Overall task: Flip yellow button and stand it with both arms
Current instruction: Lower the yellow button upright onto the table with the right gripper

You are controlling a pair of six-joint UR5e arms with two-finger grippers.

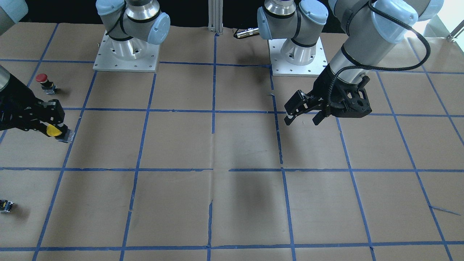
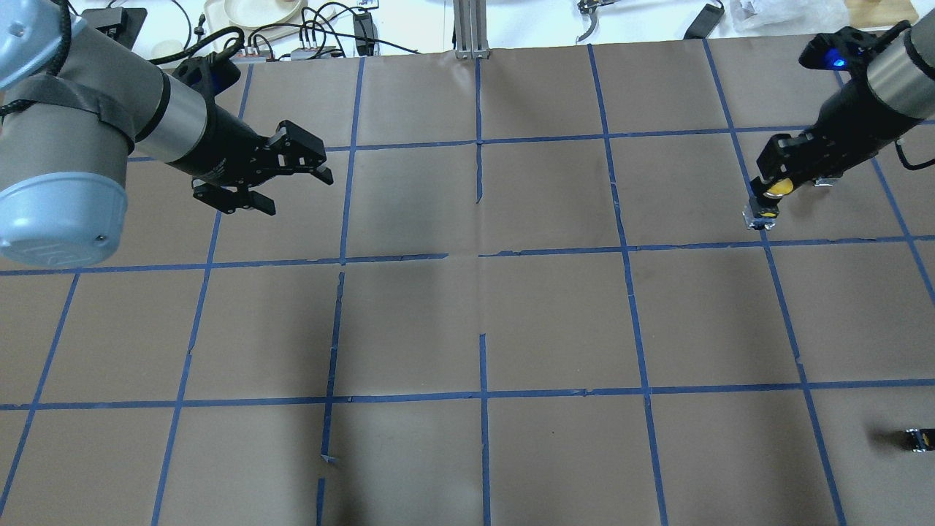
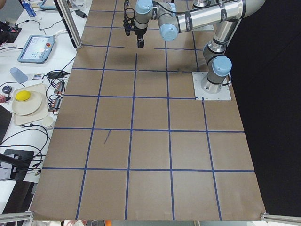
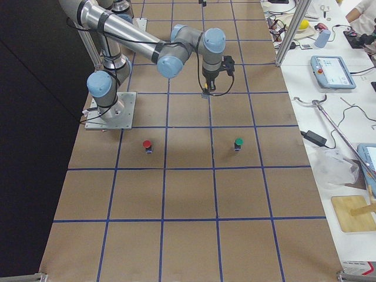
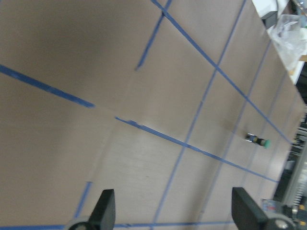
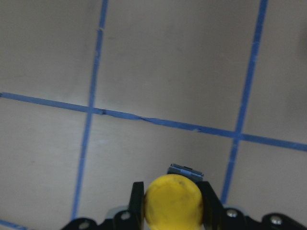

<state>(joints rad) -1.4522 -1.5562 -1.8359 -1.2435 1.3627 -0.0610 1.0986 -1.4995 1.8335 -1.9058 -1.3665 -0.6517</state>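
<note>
"What were the two arms like?"

"The left silver tubular arm (image 2: 168, 117) and the right silver tubular arm (image 2: 895, 77) both had round light-blue joint caps (image 1: 158, 23) and square pale metal base plates (image 1: 105, 64) dotted with screw holes."

"And the ends?"

"The left black two-finger tool (image 1: 302, 120) had a latticed body and a looping black cable (image 1: 422, 43); the right black two-finger tool (image 2: 771, 191) showed a blue light (image 2: 834, 60) behind it."

Soft, even light from overhead covers the desk (image 2: 555, 321), leaving only faint, smeared shadows near its middle. The front view burns white in its top right corner (detail is lost there). Both wrist views are soft. In the right one the close button (image 6: 172, 203) is blurred, and the desk behind it is little sharper.
</note>
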